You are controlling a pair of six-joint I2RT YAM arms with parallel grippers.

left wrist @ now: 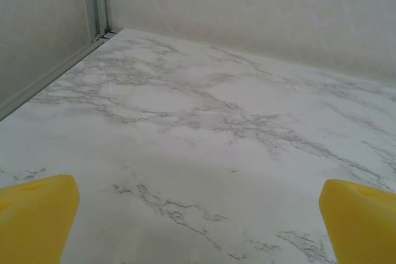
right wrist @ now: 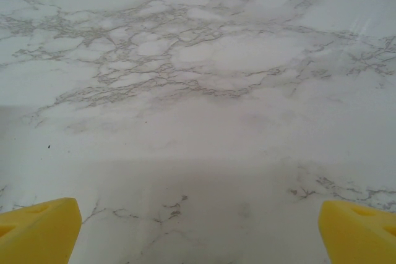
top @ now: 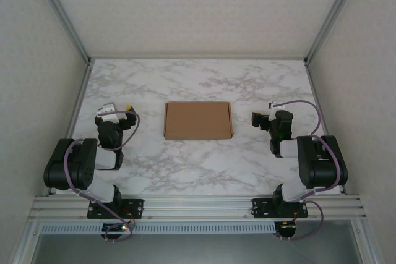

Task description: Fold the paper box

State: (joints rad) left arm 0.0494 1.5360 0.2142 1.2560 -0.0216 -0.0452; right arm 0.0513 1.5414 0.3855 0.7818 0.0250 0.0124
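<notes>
Now my left gripper [left wrist: 198, 211] and right gripper [right wrist: 198, 224] gape empty, flanking the paper box [top: 198, 120]. I'd approach both edges evenly.

A white marble-patterned tabletop [top: 198, 171] with grey veining sits inside a pale enclosure, where a textured off-white back wall [top: 198, 10] and side walls [top: 31, 91] meet along slanted aluminium frame bars [top: 62, 13]. A ribbed aluminium rail [top: 198, 205] runs across the near edge. Soft, even light falls over the surface, casting faint shadows.
</notes>
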